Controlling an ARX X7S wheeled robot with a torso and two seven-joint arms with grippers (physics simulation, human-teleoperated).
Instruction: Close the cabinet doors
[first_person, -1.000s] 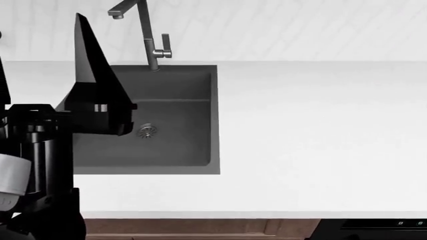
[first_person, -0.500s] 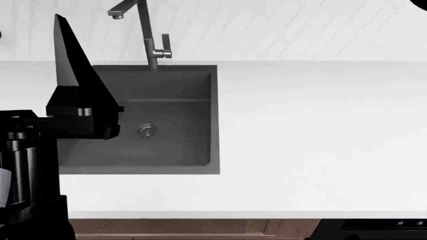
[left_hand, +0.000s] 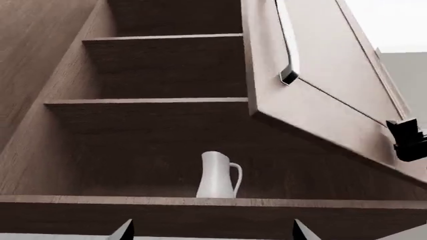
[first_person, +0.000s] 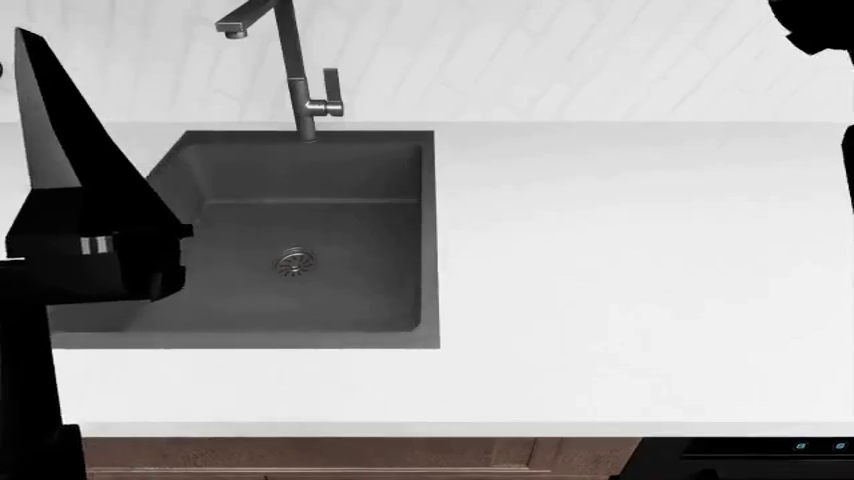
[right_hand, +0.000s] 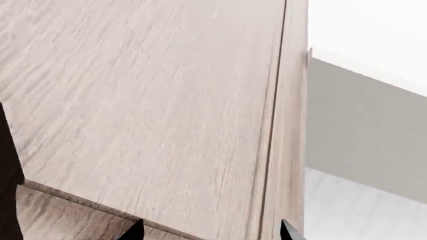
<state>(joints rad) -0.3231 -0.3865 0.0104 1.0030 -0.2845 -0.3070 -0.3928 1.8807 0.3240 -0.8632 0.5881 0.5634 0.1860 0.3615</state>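
Note:
The wall cabinet (left_hand: 153, 105) stands open in the left wrist view, showing brown shelves. Its door (left_hand: 320, 85) is swung out beside the opening, and a metal bar handle (left_hand: 287, 45) runs down its face. My left gripper (left_hand: 212, 232) is open below the lowest shelf edge, with nothing between its fingertips (left_hand: 125, 231). My right gripper (right_hand: 212, 232) is open too, right up against a pale wood door panel (right_hand: 153, 100). The left wrist view shows part of the right gripper (left_hand: 407, 141) as a black shape at the door's lower edge. In the head view the cabinet is out of view.
A white pitcher (left_hand: 217, 176) stands on the lowest shelf. Below, the head view shows a white counter (first_person: 627, 270) with a dark sink (first_person: 307, 240) and a faucet (first_person: 296, 70). My left arm (first_person: 80, 240) covers the sink's left side; my right arm (first_person: 811, 25) is at the top right.
In the head view my left arm has moved left, uncovering more of the sink. My right arm has come into view at the top right corner.

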